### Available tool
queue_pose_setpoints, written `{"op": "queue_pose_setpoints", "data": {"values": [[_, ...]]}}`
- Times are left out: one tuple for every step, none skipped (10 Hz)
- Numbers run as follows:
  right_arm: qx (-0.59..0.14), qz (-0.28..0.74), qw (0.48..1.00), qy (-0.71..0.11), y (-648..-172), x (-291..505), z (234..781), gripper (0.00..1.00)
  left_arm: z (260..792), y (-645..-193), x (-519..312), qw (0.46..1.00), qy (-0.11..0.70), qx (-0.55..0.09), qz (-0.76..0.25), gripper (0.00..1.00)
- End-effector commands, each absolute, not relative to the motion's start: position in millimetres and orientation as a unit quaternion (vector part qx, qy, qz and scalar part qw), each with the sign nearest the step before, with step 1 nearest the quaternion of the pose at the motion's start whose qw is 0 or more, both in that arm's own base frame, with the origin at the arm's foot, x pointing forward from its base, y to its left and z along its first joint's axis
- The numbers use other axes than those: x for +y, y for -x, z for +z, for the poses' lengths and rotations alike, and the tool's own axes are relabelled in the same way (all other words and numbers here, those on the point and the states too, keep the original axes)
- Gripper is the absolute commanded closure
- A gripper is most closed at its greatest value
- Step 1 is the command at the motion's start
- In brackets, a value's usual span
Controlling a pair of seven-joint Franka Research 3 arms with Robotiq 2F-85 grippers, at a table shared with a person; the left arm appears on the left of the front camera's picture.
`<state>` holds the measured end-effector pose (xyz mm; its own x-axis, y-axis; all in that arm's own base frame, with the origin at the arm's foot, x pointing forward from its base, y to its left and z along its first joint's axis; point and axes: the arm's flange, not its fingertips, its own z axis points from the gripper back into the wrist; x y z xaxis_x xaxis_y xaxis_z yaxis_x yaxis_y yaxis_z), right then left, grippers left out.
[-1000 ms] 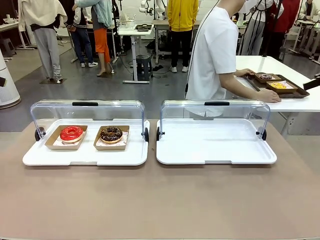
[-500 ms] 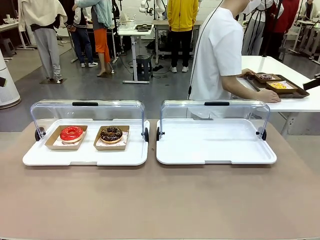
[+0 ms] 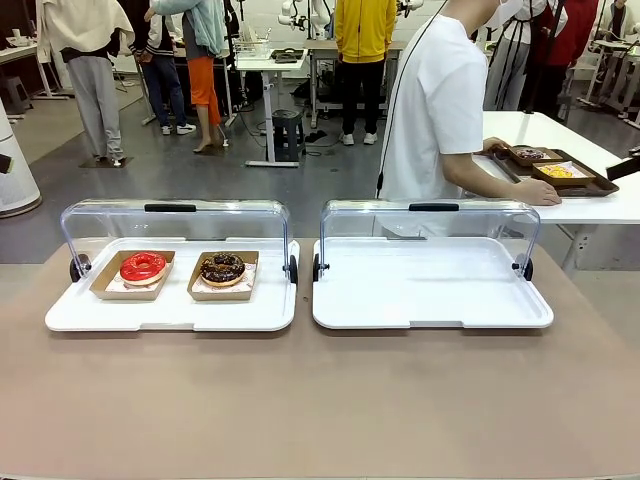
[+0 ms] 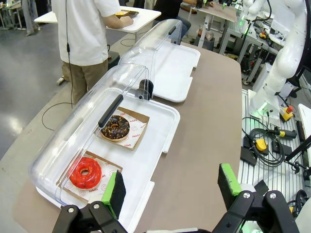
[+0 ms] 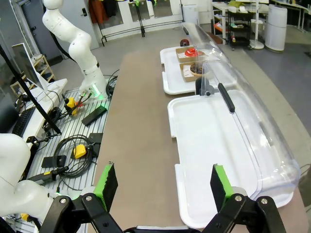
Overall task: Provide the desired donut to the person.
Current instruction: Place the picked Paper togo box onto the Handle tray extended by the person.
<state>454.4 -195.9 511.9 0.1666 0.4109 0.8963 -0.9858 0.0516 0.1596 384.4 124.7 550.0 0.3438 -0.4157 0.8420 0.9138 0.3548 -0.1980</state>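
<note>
White plastic display tray on the left (image 3: 170, 312), clear hinged dome lid (image 3: 175, 222) with black handle, raised at the far side; two brown cardboard trays inside, each lined with white printed paper, print too small to read.
Left cardboard tray (image 3: 105, 285): round red-glazed ring donut (image 3: 143, 266).
Right cardboard tray (image 3: 200, 288): round chocolate-glazed ring donut with pale sprinkles (image 3: 222, 267).
Second white plastic display tray on the right (image 3: 430, 290), same clear dome lid (image 3: 430, 225), likewise raised; bare inside.
Both display trays side by side on tan-brown tabletop (image 3: 320, 400), just apart.

Beyond the table's far edge: person in plain white short-sleeved shirt (image 3: 435, 110), turned toward white side table (image 3: 560, 140) at picture right, one hand (image 3: 545, 192) against dark brown rectangular tray (image 3: 560, 172). On that tray: small brown containers, one with dark contents, one with yellow contents; no closer detail legible.

Left gripper (image 4: 170, 187), left wrist view: black fingers with green pads (image 4: 115, 190), spread wide, holding nothing, above the table's near edge beside the donut tray; red donut (image 4: 85, 172) and chocolate donut (image 4: 115, 127) visible below the lid.
Right gripper (image 5: 165, 187), right wrist view: green pads (image 5: 108, 184) spread wide, holding nothing, above tabletop beside the bare white tray (image 5: 209, 141).

No legible brand or label anywhere.
</note>
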Motion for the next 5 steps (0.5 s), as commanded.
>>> {"op": "queue_pose_setpoints", "data": {"values": [[-0.344, 0.546, 0.638, -0.419, -453.5, -195.4, 511.8, 0.0, 551.4, -384.1, 124.7, 0.737, 0.353, -0.363, -0.448, 0.0], [-0.344, 0.546, 0.638, -0.419, -453.5, -195.4, 511.8, 0.0, 551.4, -384.1, 124.7, 0.737, 0.353, -0.363, -0.448, 0.0], [-0.344, 0.546, 0.638, -0.419, -453.5, -195.4, 511.8, 0.0, 551.4, -384.1, 124.7, 0.737, 0.353, -0.363, -0.448, 0.0], [-0.344, 0.546, 0.638, -0.419, -453.5, -195.4, 511.8, 0.0, 551.4, -384.1, 124.7, 0.737, 0.353, -0.363, -0.448, 0.0], [-0.344, 0.546, 0.638, -0.419, -453.5, -195.4, 511.8, 0.0, 551.4, -384.1, 124.7, 0.737, 0.353, -0.363, -0.448, 0.0]]}}
